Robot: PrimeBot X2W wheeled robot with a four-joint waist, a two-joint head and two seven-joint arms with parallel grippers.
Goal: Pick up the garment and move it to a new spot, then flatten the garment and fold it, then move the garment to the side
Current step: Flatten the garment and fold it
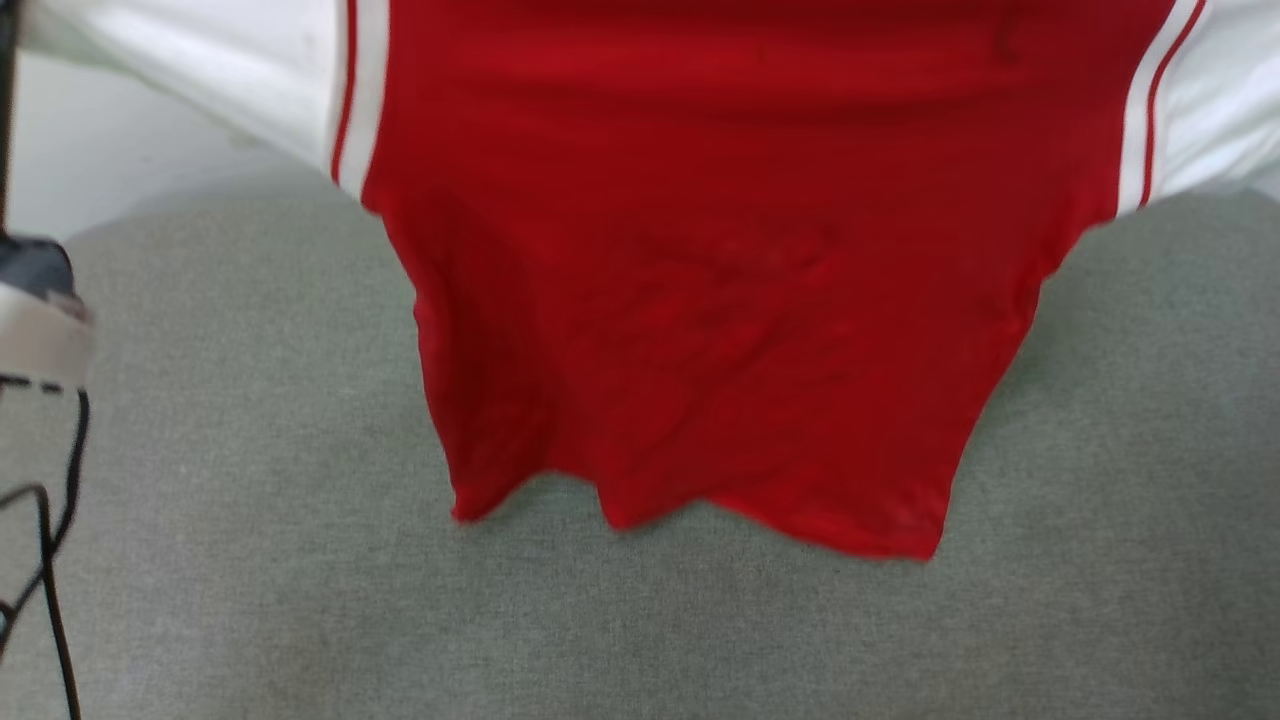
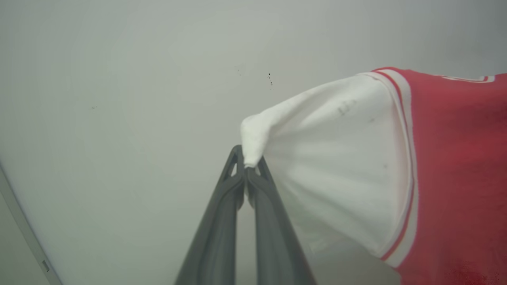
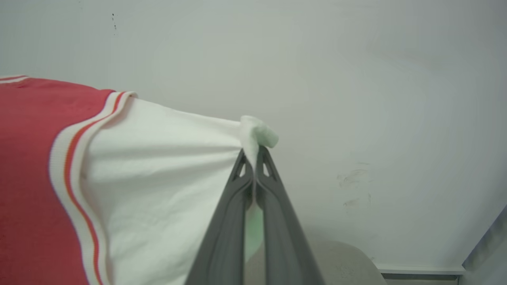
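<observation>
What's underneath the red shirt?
A grey cloth surface lies below the hanging garment. Whatever sits right behind the red cloth is covered, so I cannot tell.

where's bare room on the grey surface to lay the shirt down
Bare grey surface spans the near strip below the hem of the garment and the patch right of it. The left edge is crowded by black cables.
</observation>
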